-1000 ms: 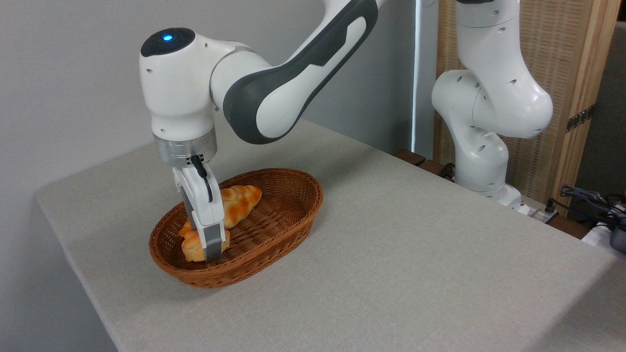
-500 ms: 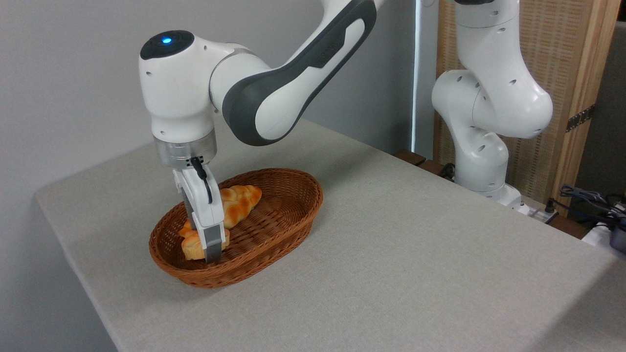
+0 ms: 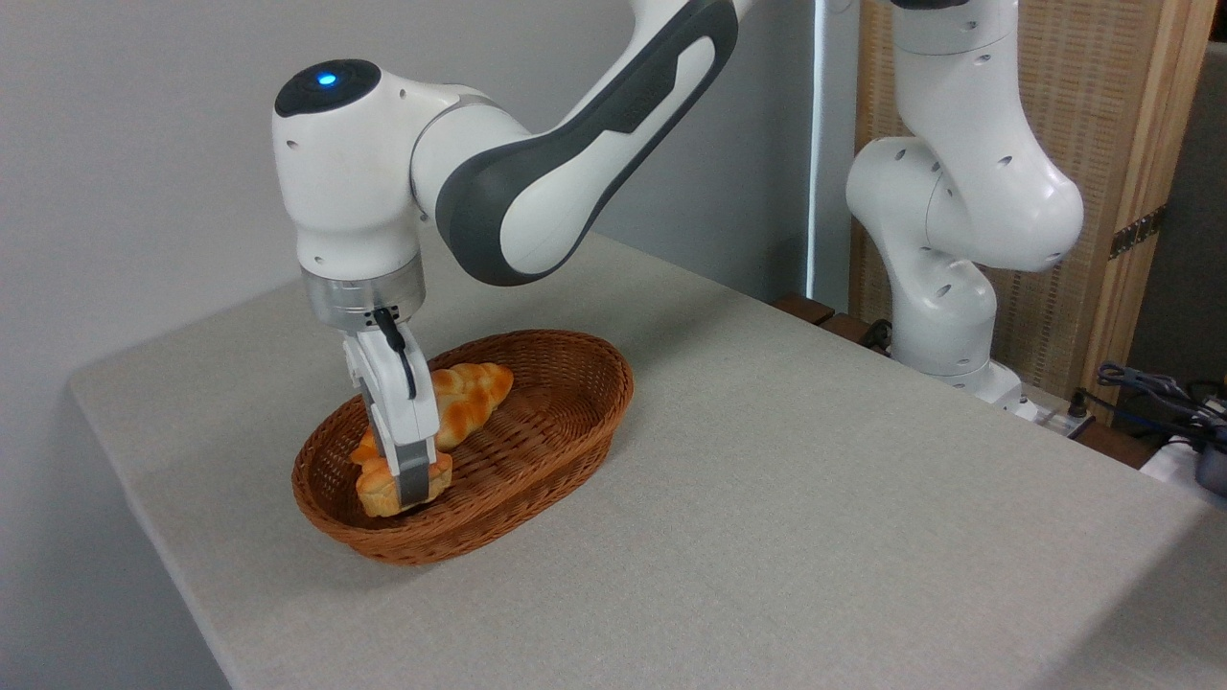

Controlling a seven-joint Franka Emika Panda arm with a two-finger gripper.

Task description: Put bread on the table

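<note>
The bread (image 3: 376, 491), a small round orange-golden bun, sits low in the left end of the brown wicker basket (image 3: 585, 436). My gripper (image 3: 412, 487) points straight down into the basket and is closing on the bun. The near finger covers the bun's middle, and the far finger is hidden behind it. The bun looks slightly tilted, with its base on the basket floor. The table (image 3: 786, 517), covered in grey-beige cloth, lies all around the basket.
A longer braided golden loaf (image 3: 472, 391) lies in the basket just behind the gripper. The arm's white base (image 3: 944, 316) stands at the table's far right edge, with cables (image 3: 1160, 393) beyond it. The table's left edge is close to the basket.
The gripper has closed a little inside the basket. The braided loaf and basket have not moved.
</note>
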